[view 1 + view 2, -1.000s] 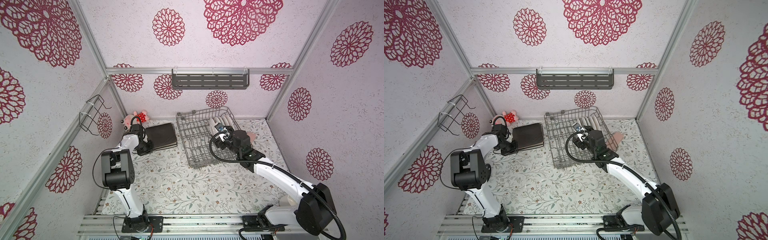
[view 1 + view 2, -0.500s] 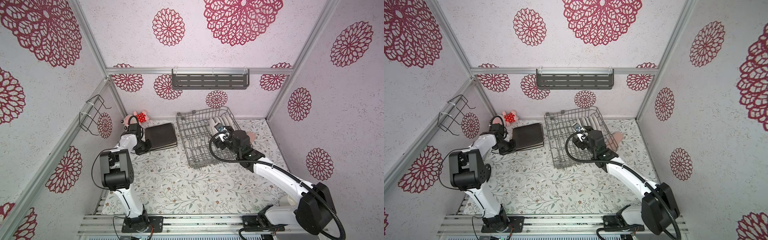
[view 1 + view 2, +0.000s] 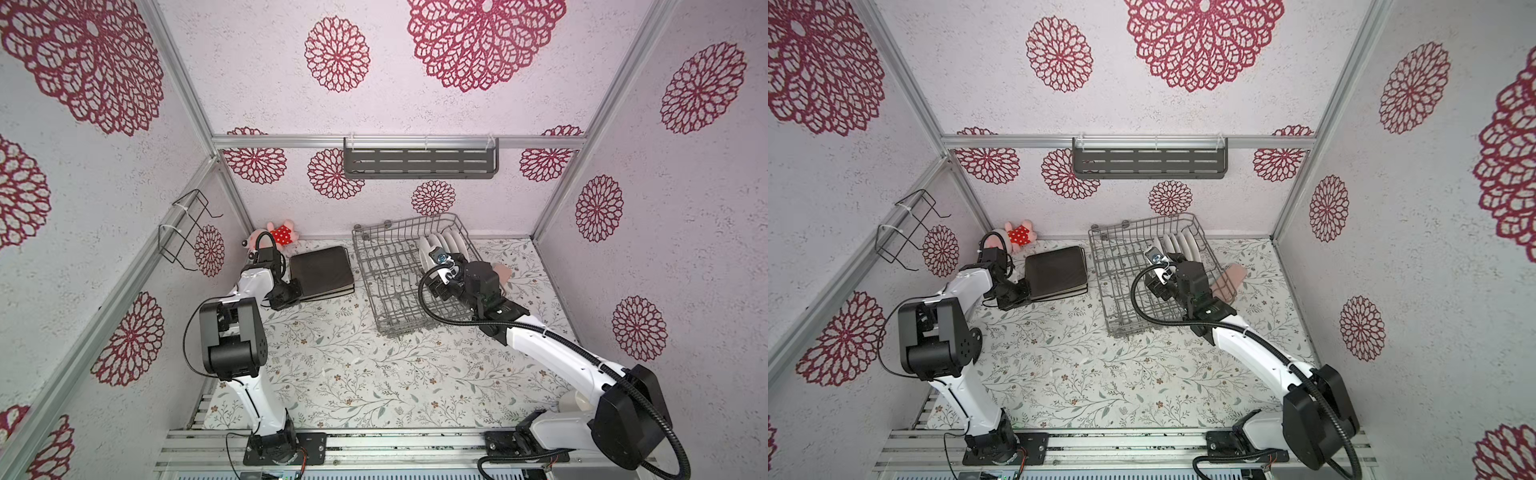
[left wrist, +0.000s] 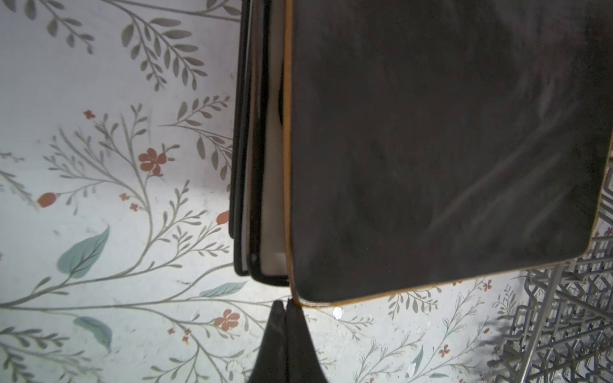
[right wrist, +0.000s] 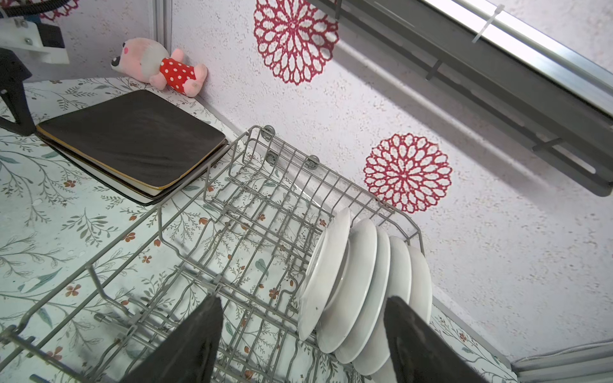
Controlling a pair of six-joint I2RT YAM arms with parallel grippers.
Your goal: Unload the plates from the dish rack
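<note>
The dish rack (image 3: 365, 266) (image 3: 1121, 266) (image 5: 232, 205), a grey wire basket, stands at the back middle. Several round white plates (image 3: 440, 245) (image 3: 1177, 243) (image 5: 361, 278) stand upright in its far right corner. A stack of square plates (image 3: 322, 272) (image 3: 1057, 272) (image 4: 431, 149) (image 5: 132, 139) with a dark brown one on top lies on the table left of the rack. My left gripper (image 3: 296, 286) (image 3: 1027, 289) (image 4: 285, 303) is shut and empty, its tips at the stack's near left corner. My right gripper (image 3: 434, 284) (image 3: 1158, 286) (image 5: 303, 301) hangs open over the rack, just short of the round plates.
A pink plush toy (image 3: 274, 237) (image 5: 159, 68) lies in the back left corner behind the stack. A pale pink object (image 3: 503, 272) lies right of the rack. A dark slotted shelf (image 3: 419, 160) hangs on the back wall, a black wire holder (image 3: 187, 228) on the left wall.
The left arm has shifted slightly beside the stack of square plates. The right arm has hardly moved. Both grippers keep their state.
</note>
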